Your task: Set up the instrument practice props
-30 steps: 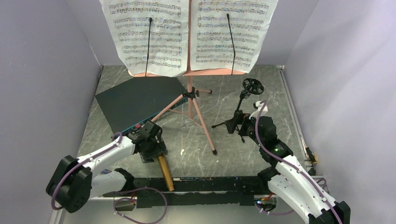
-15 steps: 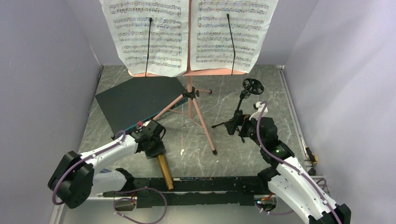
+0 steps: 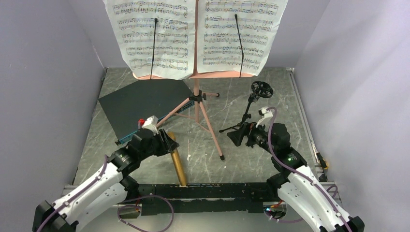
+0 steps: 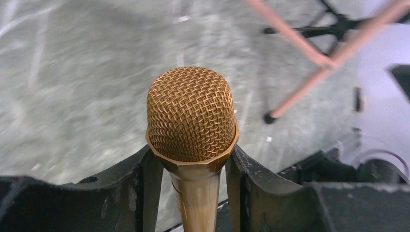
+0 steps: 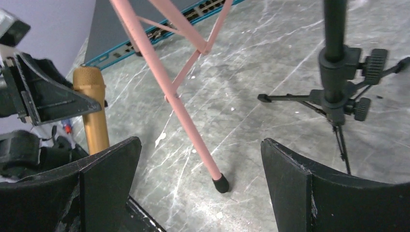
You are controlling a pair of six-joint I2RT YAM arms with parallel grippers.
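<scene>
**A:** How is the left arm posed?

**B:** It reaches low from the near left corner. Its end effector (image 3: 163,141) pinches the gold mesh-headed microphone (image 4: 191,113) just below the head. The handle points toward the near edge of the grey marbled counter (image 3: 227,101).

**A:** And the right arm?

**B:** It is bent in toward the middle with its end effector (image 5: 199,142) spread wide and holding nothing. It is close to the small black tripod mic stand (image 3: 247,115), but I cannot tell whether it touches.

**A:** Is anything cut off?

**B:** The two white sheet-music pages (image 3: 152,34) run off the top edge. They cover the top of the pink tripod music stand (image 3: 197,104) at the far middle. The microphone's tail falls outside the left wrist view.
</scene>
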